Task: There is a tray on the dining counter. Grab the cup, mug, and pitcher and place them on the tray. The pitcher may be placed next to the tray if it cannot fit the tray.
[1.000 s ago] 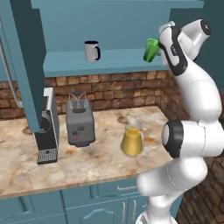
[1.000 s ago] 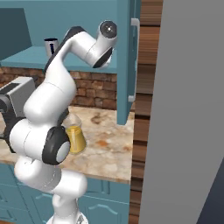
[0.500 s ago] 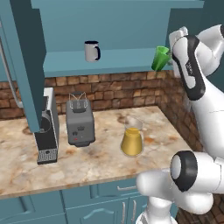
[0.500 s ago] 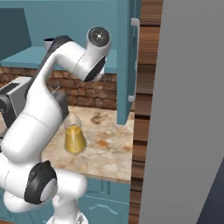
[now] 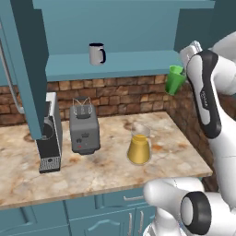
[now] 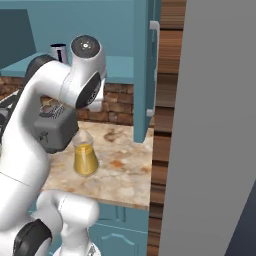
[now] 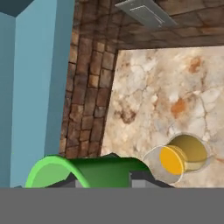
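My gripper (image 5: pixel 179 77) is shut on the bright green cup (image 5: pixel 174 79), holding it in the air just off the right end of the teal shelf (image 5: pixel 124 64). In the hand view the cup (image 7: pixel 87 171) lies sideways between the fingertips. The grey mug (image 5: pixel 97 54) with its dark handle stands on that shelf, further left, and also shows behind my arm (image 6: pixel 59 51). The glass pitcher (image 5: pixel 139 145) of orange liquid stands on the marble worktop below (image 6: pixel 85 155), and shows from above (image 7: pixel 179 159). The tray and the dining counter are out of view.
A grey toaster (image 5: pixel 84 129) and a coffee machine (image 5: pixel 48 140) stand on the worktop left of the pitcher. A brick wall (image 5: pixel 138 94) backs the worktop and turns a corner at its right end. An open teal cabinet door (image 6: pixel 145 65) and a tall grey panel (image 6: pixel 215 130) stand on the right.
The arm has swung to the right and carried the green cup off the shelf, rightward and lower. Mug, pitcher and appliances have stayed put.
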